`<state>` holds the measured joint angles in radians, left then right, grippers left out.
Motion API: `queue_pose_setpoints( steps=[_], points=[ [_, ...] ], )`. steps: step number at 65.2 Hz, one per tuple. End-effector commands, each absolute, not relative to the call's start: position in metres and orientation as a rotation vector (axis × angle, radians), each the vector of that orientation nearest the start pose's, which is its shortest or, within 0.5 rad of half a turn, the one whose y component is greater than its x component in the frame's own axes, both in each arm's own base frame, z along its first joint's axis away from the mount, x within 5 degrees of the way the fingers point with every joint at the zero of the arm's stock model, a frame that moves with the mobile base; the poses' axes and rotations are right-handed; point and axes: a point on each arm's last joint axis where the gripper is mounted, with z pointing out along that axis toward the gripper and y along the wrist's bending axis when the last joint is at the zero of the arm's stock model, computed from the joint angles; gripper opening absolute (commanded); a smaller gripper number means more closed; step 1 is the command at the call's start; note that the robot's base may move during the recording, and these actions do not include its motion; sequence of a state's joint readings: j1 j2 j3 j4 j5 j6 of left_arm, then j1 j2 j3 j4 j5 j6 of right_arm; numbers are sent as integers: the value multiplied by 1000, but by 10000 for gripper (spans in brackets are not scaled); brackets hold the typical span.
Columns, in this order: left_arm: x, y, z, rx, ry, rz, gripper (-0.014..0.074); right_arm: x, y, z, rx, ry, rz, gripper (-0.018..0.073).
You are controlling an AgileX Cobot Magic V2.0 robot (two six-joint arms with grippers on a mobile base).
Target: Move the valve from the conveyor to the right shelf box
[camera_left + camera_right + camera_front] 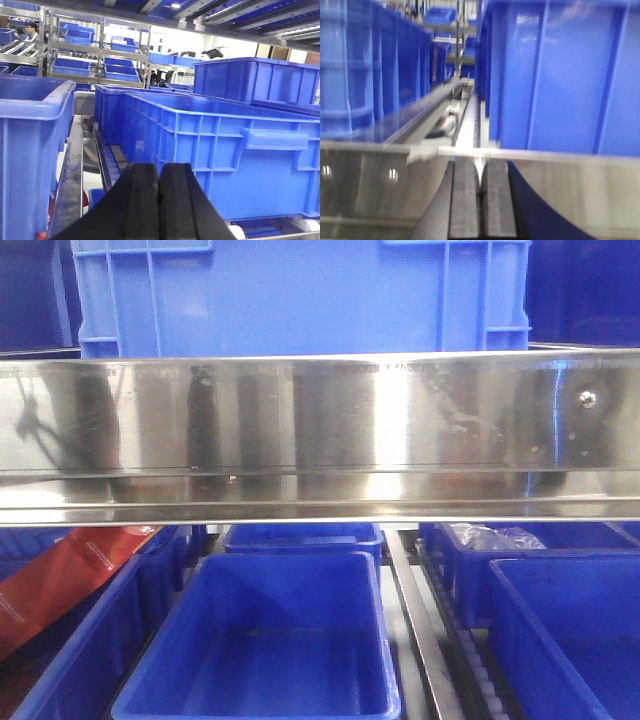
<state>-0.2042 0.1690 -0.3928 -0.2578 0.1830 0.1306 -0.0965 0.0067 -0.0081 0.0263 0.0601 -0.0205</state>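
— What do you see ahead of you?

— A polished steel shelf beam (320, 435) crosses my front view edge to edge. Above it sits a blue crate (300, 295); below it an open blue bin (265, 640) with bare floor, another bin (570, 630) to its right, a roller rail (420, 630) between them.

— Your grippers?

— My left gripper (159, 200) is clenched, pads pressed together on nothing. Beside it runs a long blue crate wall (225, 150), with a narrow lane of rollers (112, 162) to its left. My right gripper (481, 200) is also closed and empty, facing a steel lip (520, 155) and a slim gap between blue crates (560, 75).

— The valve? The conveyor?

— Neither shows in any view.
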Motion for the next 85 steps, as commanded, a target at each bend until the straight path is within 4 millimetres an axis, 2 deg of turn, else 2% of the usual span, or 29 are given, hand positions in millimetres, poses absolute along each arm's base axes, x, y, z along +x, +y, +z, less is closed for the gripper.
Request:
queue_pose_setpoints(
  steps=[1, 77, 85],
  points=[
    [47, -14, 319, 91, 1421, -300, -111, 56, -6, 215, 95, 1466, -59, -168],
    [47, -14, 319, 91, 1421, -300, -111, 56, -6, 213, 98, 1481, -52, -168],
    [47, -13, 312, 98, 1440, -272, -111, 56, -6, 213, 98, 1481, -52, -168]
  ],
)
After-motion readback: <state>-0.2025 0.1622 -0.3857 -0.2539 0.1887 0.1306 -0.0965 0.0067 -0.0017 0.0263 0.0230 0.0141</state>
